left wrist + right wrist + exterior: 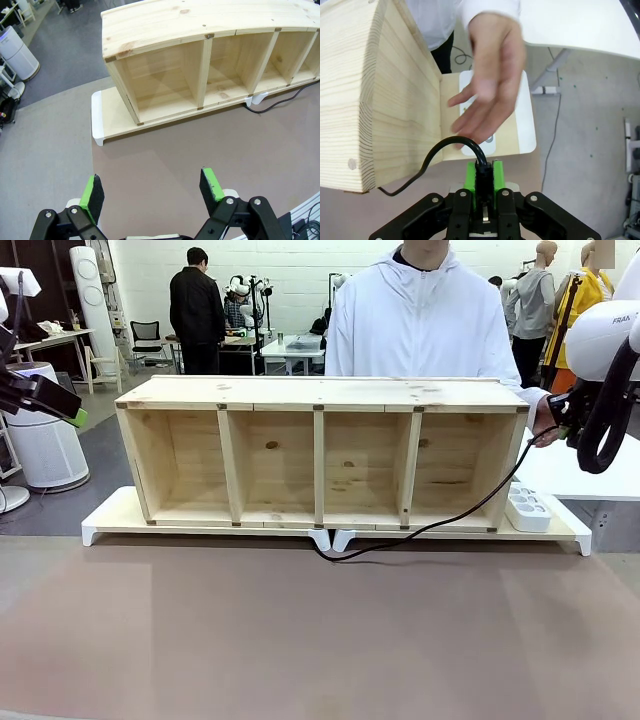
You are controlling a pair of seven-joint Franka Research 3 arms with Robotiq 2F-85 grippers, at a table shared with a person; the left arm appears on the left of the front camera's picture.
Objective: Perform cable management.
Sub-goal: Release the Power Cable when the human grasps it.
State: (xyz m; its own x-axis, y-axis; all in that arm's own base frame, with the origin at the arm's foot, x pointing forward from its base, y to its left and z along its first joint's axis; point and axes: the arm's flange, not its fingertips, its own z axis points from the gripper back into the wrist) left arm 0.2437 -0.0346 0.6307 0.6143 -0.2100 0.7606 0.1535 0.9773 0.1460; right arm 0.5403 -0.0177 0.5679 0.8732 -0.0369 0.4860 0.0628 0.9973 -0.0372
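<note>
The black cable runs from the table in front of the wooden shelf's middle up to the shelf's right end. There my right gripper is shut on the cable's plug end, which stands between the green pads; the cable loops out to the left along the shelf's side. A person's open hand hovers just beyond the plug, apart from it. My left gripper hangs open over the brown table, well short of the shelf's left end, with nothing between its fingers.
The shelf has several open compartments and stands on a low white-footed board. A white power strip lies on that board at the right. The person in a white jacket stands behind the shelf. Bare brown table spreads in front.
</note>
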